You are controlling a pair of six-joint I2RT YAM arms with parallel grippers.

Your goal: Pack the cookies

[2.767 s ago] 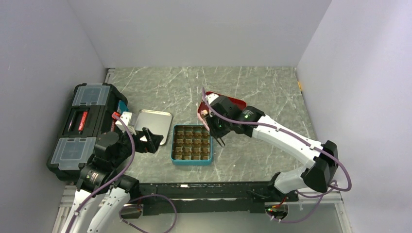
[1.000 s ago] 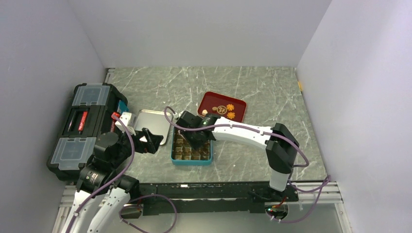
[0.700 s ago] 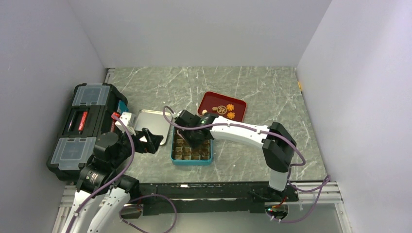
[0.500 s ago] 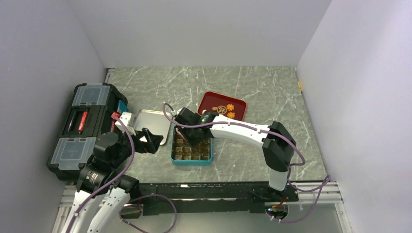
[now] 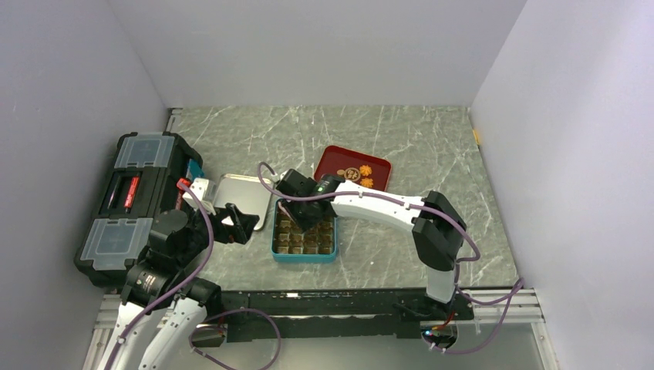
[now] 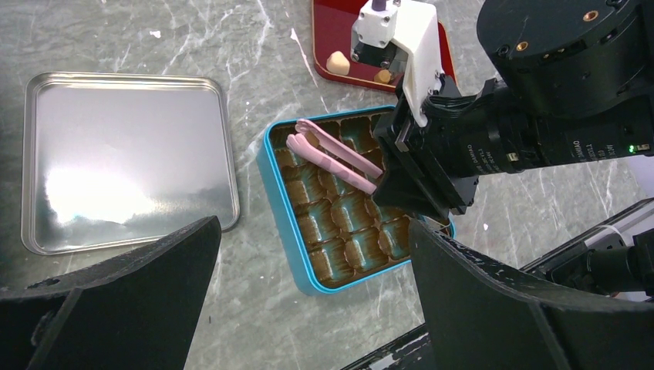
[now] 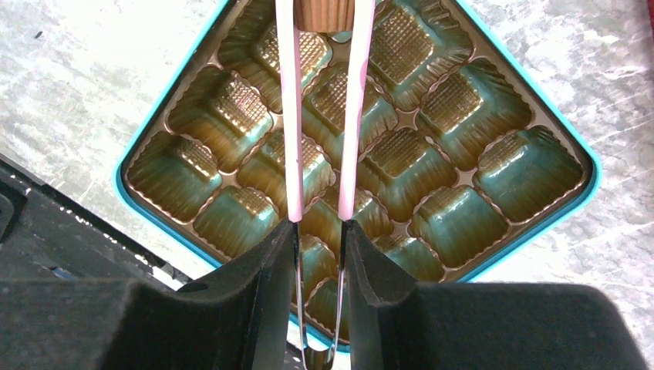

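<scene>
— Since the cookie (image 7: 324,14) sits pinched between the tips of the tongs (image 7: 291,116), where does it hang?

— Above the far left corner of the tin (image 7: 455,100), though I can't tell which cell. The tongs run straight out from the right gripper (image 7: 318,231), which is clamped on their handles, so the cookie lies dead ahead of it.

— And the left gripper (image 6: 315,231)?

— Spread wide, holding nothing, off to the tin's left side. The right arm is nearer, so I'd judge a short drop comes next. The other cookies (image 5: 359,174) lie on the red tray (image 5: 339,148).
</scene>
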